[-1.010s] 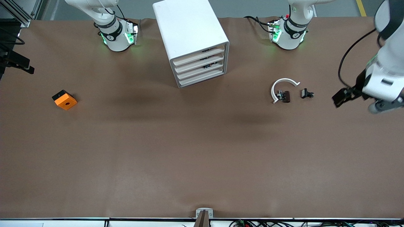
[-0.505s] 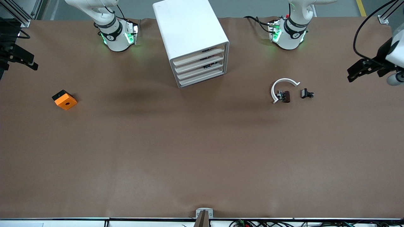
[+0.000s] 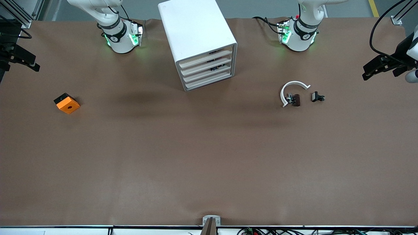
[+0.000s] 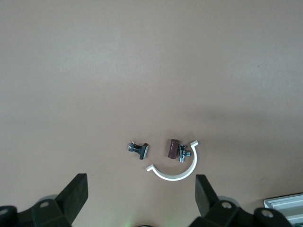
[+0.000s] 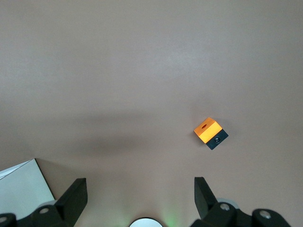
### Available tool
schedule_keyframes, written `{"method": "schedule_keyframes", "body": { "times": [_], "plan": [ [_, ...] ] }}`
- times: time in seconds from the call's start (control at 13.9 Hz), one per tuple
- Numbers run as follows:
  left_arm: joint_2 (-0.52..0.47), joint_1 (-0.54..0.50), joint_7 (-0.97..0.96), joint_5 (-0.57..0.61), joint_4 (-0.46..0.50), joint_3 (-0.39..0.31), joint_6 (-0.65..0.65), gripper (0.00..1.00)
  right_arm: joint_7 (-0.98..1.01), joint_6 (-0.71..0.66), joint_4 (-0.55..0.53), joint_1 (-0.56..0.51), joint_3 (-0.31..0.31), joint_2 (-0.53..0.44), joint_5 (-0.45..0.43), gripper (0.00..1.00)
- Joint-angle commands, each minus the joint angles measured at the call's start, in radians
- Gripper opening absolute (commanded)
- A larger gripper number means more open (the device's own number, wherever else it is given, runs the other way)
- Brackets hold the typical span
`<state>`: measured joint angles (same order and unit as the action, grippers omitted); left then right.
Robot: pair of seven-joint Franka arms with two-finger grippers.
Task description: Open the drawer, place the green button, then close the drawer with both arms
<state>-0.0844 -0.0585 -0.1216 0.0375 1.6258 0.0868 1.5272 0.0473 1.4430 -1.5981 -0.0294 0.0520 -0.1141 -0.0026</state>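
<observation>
The left tool [image 3: 370,70] has edged outward over the left arm's end edge of the brown worktop [image 3: 209,156], its fingers wide apart and empty. The right tool [image 3: 32,65] hangs over the right arm's end edge, likewise spread. The white boxy cabinet [image 3: 192,29] stands midway along the base-side edge, its four pale cream-fronted drawers [image 3: 205,58] all pushed in.

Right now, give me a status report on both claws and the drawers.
Left claw open, high over the small parts. Right claw open, over the orange block's end. All four drawers shut. Green button not seen; nothing blocking the cabinet front.
</observation>
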Motion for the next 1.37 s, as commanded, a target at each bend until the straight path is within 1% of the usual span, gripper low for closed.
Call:
{"method": "schedule_keyframes", "body": {
  "times": [0.0,0.22,0.58,0.79,1.01,1.15,1.3],
  "plan": [
    [-0.026,-0.027,0.019,-0.018,0.016,0.025,-0.002,1.0,-0.015,0.017,-0.04,-0.018,-0.009,-0.036,0.01,1.0],
    [-0.026,-0.027,0.049,-0.016,0.009,0.024,-0.012,1.0,-0.015,0.023,-0.057,-0.033,-0.029,-0.053,0.01,1.0],
    [-0.014,-0.024,0.072,-0.014,0.011,0.031,-0.013,1.0,-0.015,0.027,-0.068,-0.024,-0.029,-0.062,0.01,1.0],
    [-0.029,-0.018,0.074,-0.016,0.016,0.037,-0.013,1.0,-0.015,0.03,-0.068,-0.024,-0.027,-0.062,0.01,1.0],
    [-0.04,-0.018,0.068,-0.018,0.006,0.047,-0.013,1.0,-0.015,0.033,-0.066,-0.024,-0.027,-0.062,0.01,1.0],
    [-0.023,-0.017,0.05,-0.011,-0.007,0.072,-0.013,1.0,-0.015,0.033,-0.068,-0.024,-0.026,-0.064,0.01,1.0],
    [-0.009,-0.018,0.046,-0.007,-0.009,0.077,-0.013,1.0,-0.015,0.033,-0.068,-0.024,-0.026,-0.065,0.01,1.0]
  ]
}}
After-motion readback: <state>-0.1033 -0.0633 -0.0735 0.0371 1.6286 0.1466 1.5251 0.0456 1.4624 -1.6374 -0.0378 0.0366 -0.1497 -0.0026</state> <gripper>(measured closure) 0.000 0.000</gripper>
